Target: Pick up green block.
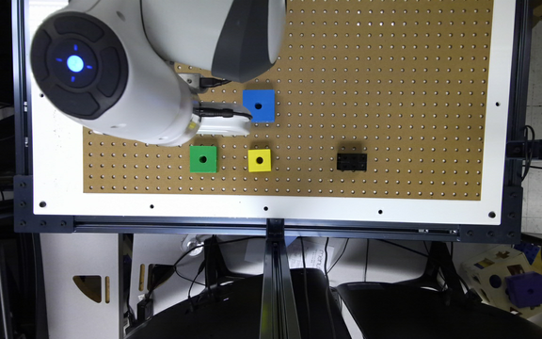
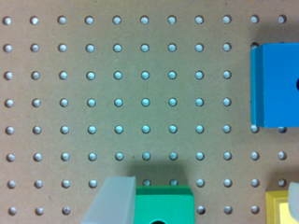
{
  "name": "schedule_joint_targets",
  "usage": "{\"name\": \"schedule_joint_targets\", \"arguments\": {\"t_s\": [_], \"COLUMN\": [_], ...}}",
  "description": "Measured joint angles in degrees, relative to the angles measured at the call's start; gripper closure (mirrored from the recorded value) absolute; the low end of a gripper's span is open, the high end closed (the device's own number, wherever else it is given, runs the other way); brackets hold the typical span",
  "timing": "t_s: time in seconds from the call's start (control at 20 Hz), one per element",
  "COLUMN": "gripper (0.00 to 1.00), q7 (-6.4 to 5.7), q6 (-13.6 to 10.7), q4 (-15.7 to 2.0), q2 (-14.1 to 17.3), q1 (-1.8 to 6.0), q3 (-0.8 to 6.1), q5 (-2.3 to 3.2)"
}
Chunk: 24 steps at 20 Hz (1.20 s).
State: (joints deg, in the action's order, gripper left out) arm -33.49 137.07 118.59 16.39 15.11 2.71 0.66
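On the pegboard [image 1: 370,94] of the desk [image 1: 271,207], nearest the desk's front edge, the green block [image 1: 203,159] sits flat with its round dark hole facing straight up. It is a cube, so it has no long axis; its sides run square with the rows of pegboard holes. The yellow cube [image 1: 259,160] stands in the same row, apart from the green block toward the exterior view's right, and a small black block [image 1: 352,162] lies farther along that row, well apart. Beyond the green block and the yellow cube, the blue cube [image 1: 259,106] rests hole-up.

The jaws [image 1: 224,123] show in the exterior view as a white part just beyond the green block, beside the blue cube, with the robot arm [image 1: 111,70] covering the pegboard behind them. In the wrist view the jaws [image 2: 201,205] are spread wide and hold nothing: one pale finger [image 2: 112,200] is just beside the green block [image 2: 163,205], the other sits at the frame edge over the yellow cube [image 2: 278,207], with the green block between them.

The frame cuts off the green block, showing only a sliver of its hole. The blue cube [image 2: 275,84] and yellow cube are also cropped. The fingers are blurred, but the near one is well above the block, not touching it.
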Motion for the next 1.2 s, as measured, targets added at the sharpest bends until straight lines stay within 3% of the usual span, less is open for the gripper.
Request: {"name": "schedule_joint_targets", "arguments": {"t_s": [0.2, 0.7, 1.0, 1.2], "gripper": [0.0, 0.0, 0.0, 0.0], "q7": [0.06, 0.07, 0.08, 0.09], "q6": [0.0, 1.41, 1.7, 4.34], "q4": [-2.37, -8.29, -8.64, -8.68], "q2": [1.55, 9.51, 10.66, 13.43], "q1": [0.4, 0.49, 0.5, 0.5], "q3": [-0.01, -0.12, -0.15, -0.19], "q5": [0.0, 0.01, 0.01, 0.01]}}
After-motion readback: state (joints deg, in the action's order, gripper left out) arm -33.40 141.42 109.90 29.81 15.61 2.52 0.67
